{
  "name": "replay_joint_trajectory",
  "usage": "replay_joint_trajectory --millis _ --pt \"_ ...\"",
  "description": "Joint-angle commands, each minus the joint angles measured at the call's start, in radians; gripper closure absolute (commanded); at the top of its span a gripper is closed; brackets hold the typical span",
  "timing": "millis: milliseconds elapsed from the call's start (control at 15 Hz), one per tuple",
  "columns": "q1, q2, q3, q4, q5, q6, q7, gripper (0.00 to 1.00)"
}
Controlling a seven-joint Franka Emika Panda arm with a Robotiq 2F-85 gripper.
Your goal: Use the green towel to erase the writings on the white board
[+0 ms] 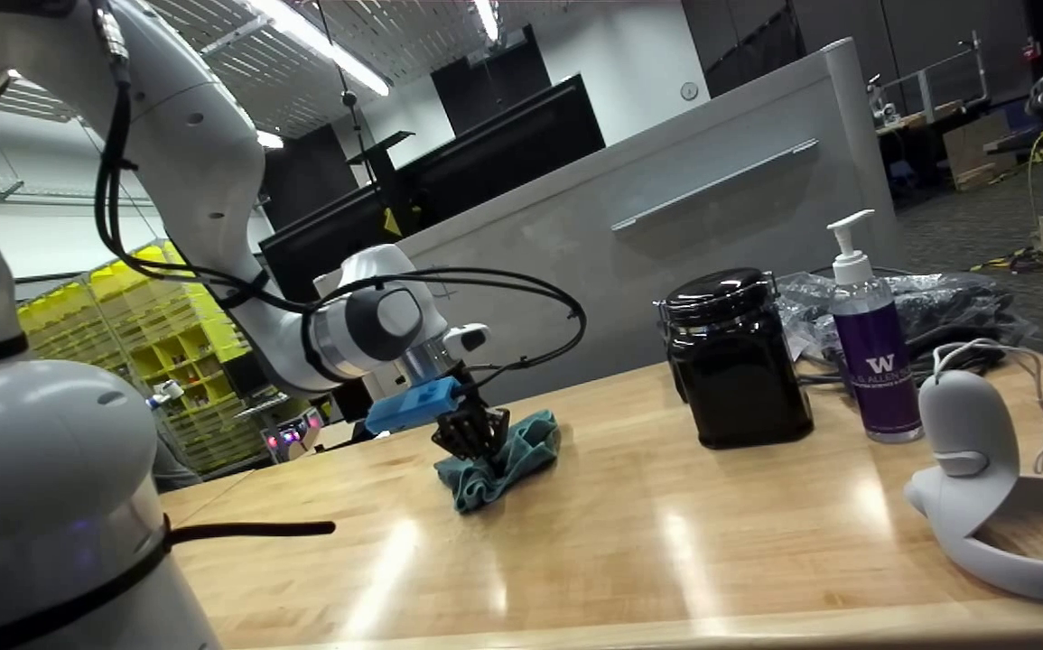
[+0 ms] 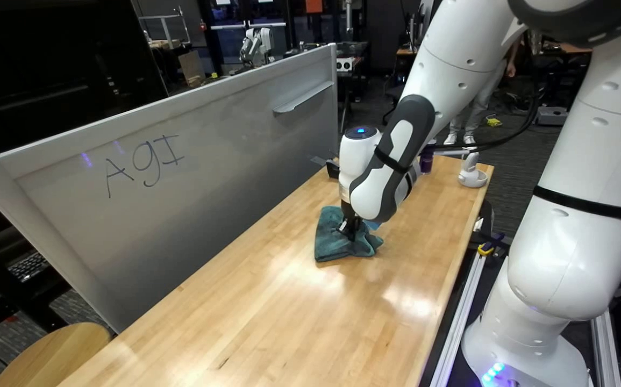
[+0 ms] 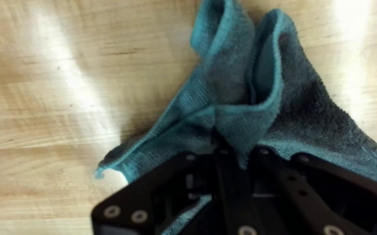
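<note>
Black jointed fingers (image 3: 227, 178) nearly together, pinching a fold of wrinkled, fuzzy teal-green towel (image 3: 245, 122), smooth pale-wood tabletop (image 3: 28, 120) beneath them, tips blurred, partly hidden.

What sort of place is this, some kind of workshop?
Most likely a robotics lab. A large robot arm stands beside a wooden table, a second robot shows in the background, and there is a white board with handwriting on it.
</note>
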Motion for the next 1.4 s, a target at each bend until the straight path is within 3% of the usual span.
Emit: replay_joint_trajectory --millis 0,267,600,800,1333 --pt "0.015 -0.034 0.017 0.006 -0.041 0.016 0.021 0.98" --pt "0.053 -0.046 0.063 0.099 -0.049 -0.003 -0.048 0.98" --pt "0.073 -0.078 0.094 0.206 -0.183 -0.036 -0.141 0.98" --pt "0.084 -0.078 0.095 0.244 -0.146 -0.017 -0.317 0.98" --pt "0.167 -0.034 0.048 0.339 0.107 0.015 -0.932 0.98"
